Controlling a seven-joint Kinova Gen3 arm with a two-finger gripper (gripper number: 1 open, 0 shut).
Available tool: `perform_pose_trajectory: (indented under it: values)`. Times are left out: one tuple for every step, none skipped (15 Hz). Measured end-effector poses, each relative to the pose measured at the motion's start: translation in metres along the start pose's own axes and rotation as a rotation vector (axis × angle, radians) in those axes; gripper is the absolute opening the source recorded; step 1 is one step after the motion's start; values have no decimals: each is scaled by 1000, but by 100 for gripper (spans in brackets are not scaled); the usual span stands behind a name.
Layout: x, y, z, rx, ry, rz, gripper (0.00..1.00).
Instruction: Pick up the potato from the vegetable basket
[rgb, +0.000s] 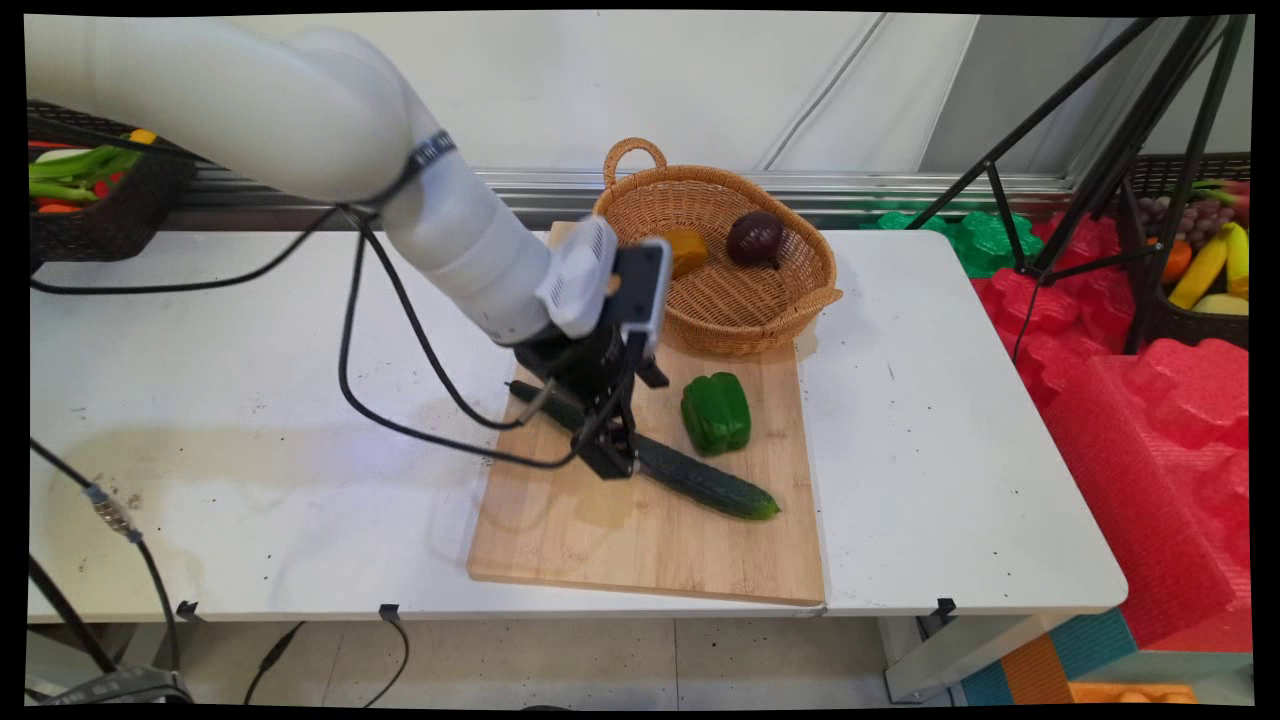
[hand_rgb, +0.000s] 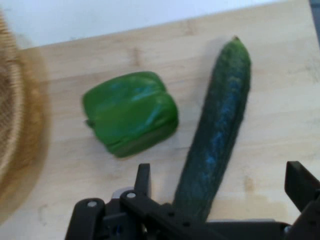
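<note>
On board (rgb: 640, 540): dark cucumber (rgb: 700, 480) below spread pincer (hand_rgb: 220, 182).

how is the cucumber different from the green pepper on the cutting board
The cucumber is long, slim and dark green; the green pepper is short, blocky and brighter. The gripper is above the cucumber with jaws open, while the pepper lies apart, untouched. Both lie on the wooden cutting board.

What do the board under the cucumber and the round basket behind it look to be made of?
The rectangular light-brown cutting board looks like wood or bamboo with a matte finish: joined strips and fine grain show. The round tan basket looks like woven wicker or rattan, by its visible weave and looped handle. The long dark-green cucumber is glossy; whether it is real or plastic cannot be told.
</note>
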Motion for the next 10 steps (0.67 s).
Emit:
perform_pose_trajectory:
  values:
    - [0, -3, -10, 22, 12, -36, 100]
    - [0, -6, -18, 42, 23, -68, 100]
    - [-1, -8, -23, 56, 31, -89, 100]
    - [-1, -12, -30, 78, 40, -121, 100]
    - [-2, -18, -38, 103, 50, -158, 100]
    - [-2, -26, -45, 130, 56, -189, 100]
    - [-2, -33, -49, 153, 61, -212, 100]
    - [-2, -42, -53, 180, 64, -238, 100]
    - [-2, -56, -57, 218, 67, -265, 100]
    - [-1, -70, -58, 251, 68, -289, 100]
